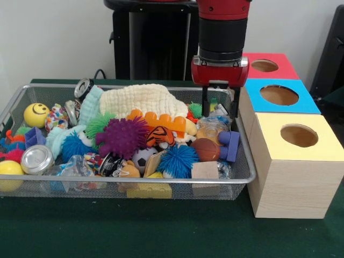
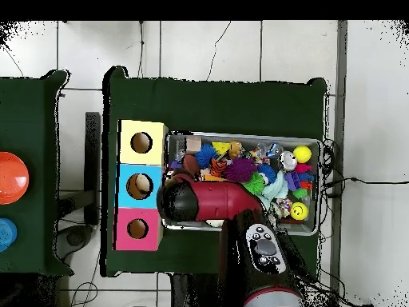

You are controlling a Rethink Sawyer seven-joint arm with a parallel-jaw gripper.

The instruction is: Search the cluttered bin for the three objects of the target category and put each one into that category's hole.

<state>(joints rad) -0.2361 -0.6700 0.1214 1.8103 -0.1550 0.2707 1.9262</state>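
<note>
The silver wire-mesh bin (image 1: 54, 86) is full of toys: a purple spiky ball (image 1: 122, 137), a blue spiky ball (image 1: 177, 160), a small basketball (image 1: 206, 149), a yellow smiley ball (image 1: 36, 114), an orange block (image 1: 158, 121), a silver can (image 1: 36, 158) and a cream cloth (image 1: 142, 99). My gripper (image 1: 220, 110) is open and empty. It hangs over the bin's far right corner, next to the boxes. In the overhead view the arm (image 2: 209, 201) hides the gripper and part of the bin (image 2: 240, 135).
Three wooden boxes with round holes stand right of the bin: red (image 1: 282, 67), blue (image 1: 306, 102) and yellow (image 1: 328, 137). They also show in the overhead view, yellow (image 2: 128, 132) topmost. An orange disc (image 2: 12, 177) lies on a side table.
</note>
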